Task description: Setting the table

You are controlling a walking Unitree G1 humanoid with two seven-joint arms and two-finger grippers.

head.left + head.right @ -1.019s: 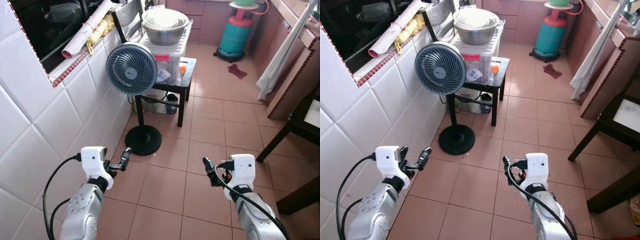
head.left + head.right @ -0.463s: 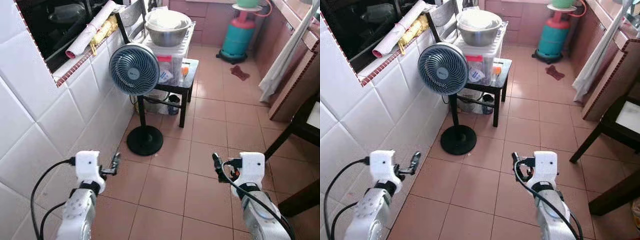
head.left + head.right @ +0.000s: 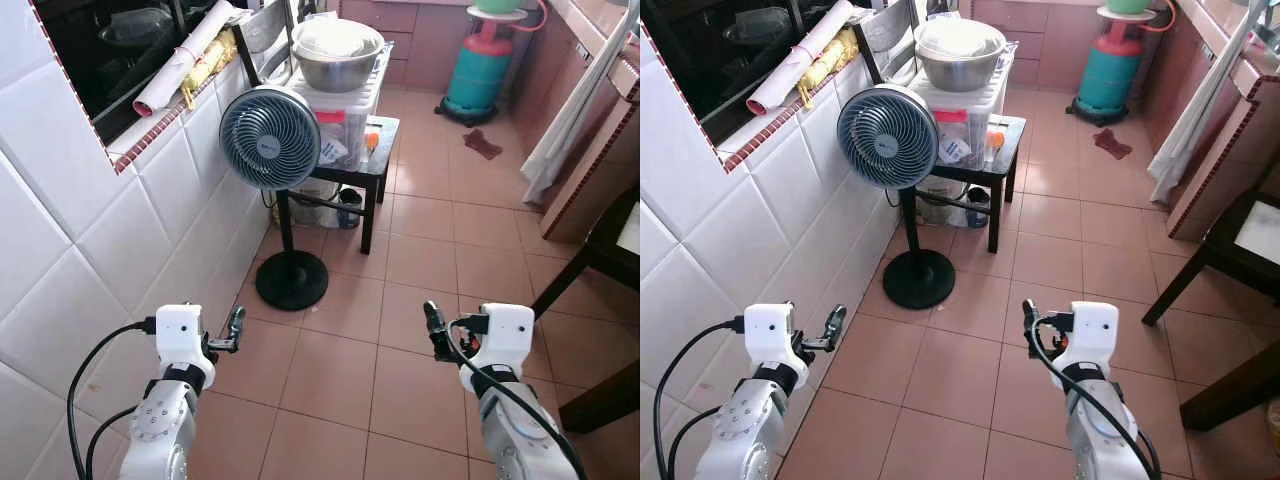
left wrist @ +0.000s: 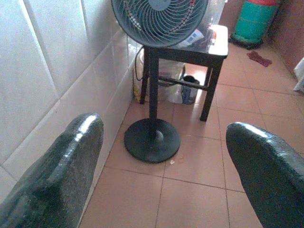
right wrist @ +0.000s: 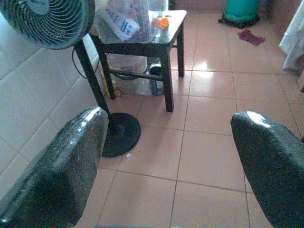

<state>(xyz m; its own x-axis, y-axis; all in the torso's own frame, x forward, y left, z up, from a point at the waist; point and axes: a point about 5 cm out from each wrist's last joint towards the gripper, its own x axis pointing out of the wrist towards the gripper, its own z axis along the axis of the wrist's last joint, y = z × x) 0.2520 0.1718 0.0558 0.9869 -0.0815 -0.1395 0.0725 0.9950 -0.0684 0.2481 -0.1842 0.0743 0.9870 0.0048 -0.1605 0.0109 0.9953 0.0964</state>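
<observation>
Left end effector (image 3: 236,326) and right end effector (image 3: 432,322): both spread wide, empty, held over the tiled floor (image 3: 400,260). Ahead, beyond a standing fan (image 3: 270,137), a steel bowl (image 3: 337,53) rests on a plastic box on the small tabletop (image 3: 378,140). Probably rigid, light and slippery; best gripped at the rim.

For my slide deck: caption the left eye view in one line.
Both grippers, left and right, open and empty above the tiled floor, facing a pedestal fan beside a small black table.
</observation>
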